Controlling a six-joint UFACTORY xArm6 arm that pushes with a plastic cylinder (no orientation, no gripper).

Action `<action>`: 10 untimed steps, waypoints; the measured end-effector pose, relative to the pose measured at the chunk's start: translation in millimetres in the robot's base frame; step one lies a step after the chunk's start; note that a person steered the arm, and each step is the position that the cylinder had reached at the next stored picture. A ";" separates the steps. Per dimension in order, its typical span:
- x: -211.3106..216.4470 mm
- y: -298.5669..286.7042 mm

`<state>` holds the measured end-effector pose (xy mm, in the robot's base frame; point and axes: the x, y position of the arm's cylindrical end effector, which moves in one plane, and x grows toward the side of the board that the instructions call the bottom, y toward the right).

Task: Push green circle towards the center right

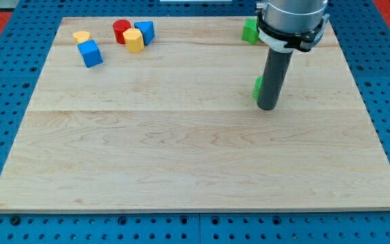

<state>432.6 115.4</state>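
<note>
Green circle (256,86) shows only as a thin sliver, pressed against the view's left side of my tip (268,108), the rest of it hidden behind the rod. No jaws exist on this arm, so nothing opens or closes; the tip merely rests on the wooden board (181,149) with the sliver touching or just beside it, which of the two I cannot tell. The rod is dark, smooth and cylindrical, standing upright beneath a broad grey and black arm housing (293,20) that enters from the view's top. Taking the tip as landmark: a second green block (250,31), its shape unclear, sits above it near the board's top edge, partly behind the housing. Far toward the view's left and top lies a cluster: a blue cube (91,53), a small yellow block (81,36), a red cylinder (121,30), a yellow hexagonal block (133,40) and another blue block (145,31). The board is pale, grained timber in joined planks, on a blue perforated base (5,41).
</note>
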 end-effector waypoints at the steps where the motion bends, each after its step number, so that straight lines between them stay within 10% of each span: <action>1: 0.0 -3.3; 10: -45.0 45.1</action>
